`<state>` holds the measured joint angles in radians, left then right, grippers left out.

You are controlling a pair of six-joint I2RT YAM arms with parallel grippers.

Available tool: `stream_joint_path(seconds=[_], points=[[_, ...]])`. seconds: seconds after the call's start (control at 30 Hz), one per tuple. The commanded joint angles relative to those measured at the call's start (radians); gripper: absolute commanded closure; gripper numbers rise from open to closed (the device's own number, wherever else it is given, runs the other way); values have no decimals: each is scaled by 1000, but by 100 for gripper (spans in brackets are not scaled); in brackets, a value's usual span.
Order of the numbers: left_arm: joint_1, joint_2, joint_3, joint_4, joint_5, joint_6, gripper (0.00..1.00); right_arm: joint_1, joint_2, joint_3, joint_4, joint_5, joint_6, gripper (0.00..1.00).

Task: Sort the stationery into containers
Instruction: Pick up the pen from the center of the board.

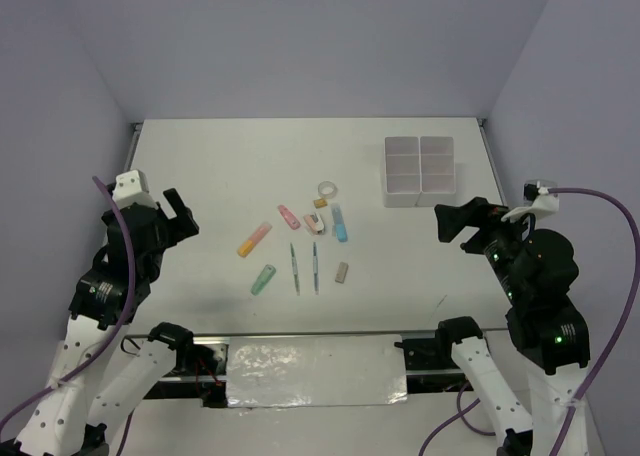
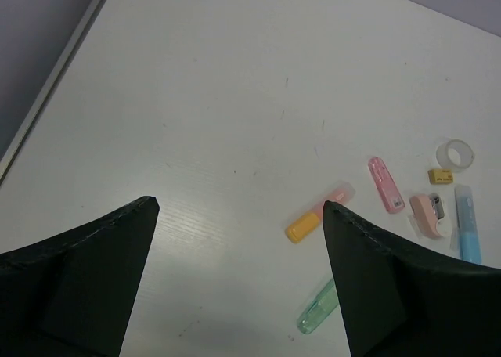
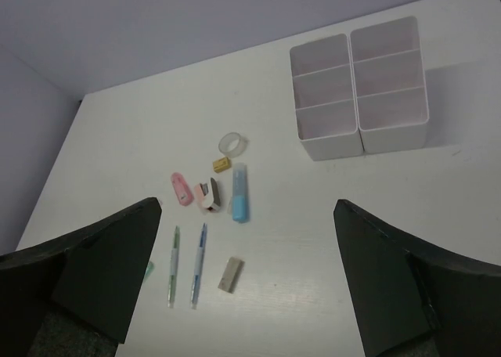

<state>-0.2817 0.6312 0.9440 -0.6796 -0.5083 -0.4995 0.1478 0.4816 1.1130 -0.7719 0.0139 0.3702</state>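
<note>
The stationery lies in a loose cluster mid-table: an orange stick [image 1: 254, 239], a green stick [image 1: 263, 279], a pink stick [image 1: 289, 216], a blue stick [image 1: 340, 223], a white tape ring [image 1: 327, 190], a tan block [image 1: 342, 272] and two thin pens [image 1: 294, 268] side by side. The white divided box [image 1: 420, 171] stands at the back right, its compartments bare. My left gripper [image 1: 180, 216] is open and empty, left of the cluster. My right gripper [image 1: 455, 221] is open and empty, right of the cluster and in front of the box.
A small pink-and-white piece [image 3: 207, 195] and a tiny yellow piece [image 3: 221, 164] lie among the sticks. The table's left edge [image 2: 55, 91] meets the wall. A foil-covered strip [image 1: 315, 371] runs along the near edge between the arm bases.
</note>
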Motion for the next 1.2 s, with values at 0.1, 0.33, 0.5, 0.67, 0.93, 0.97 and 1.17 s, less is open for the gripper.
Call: stream_joint_path(seconds=[0.1,0.33,0.5,0.67,0.93,0.97,1.17], points=[[6,-13,-1,41,16,18,1,-4,-4,21,20,6,-1,0],[6,-10,-1,41,22,18,1,-4,-2,-13,77,-80,25,0],[6,-14,-1,41,17,16,1,15,185,-12,112,-193,97,0],[7,-21,1,32,-1,12,1,370,439,-2,172,96,185,0],[6,-11,-2,35,11,15,1,677,885,134,115,356,286,3],[7,-7,-2,34,10,15,1,711,961,146,97,372,300,5],[6,-5,-2,38,25,18,1,806,1135,180,94,386,332,32]])
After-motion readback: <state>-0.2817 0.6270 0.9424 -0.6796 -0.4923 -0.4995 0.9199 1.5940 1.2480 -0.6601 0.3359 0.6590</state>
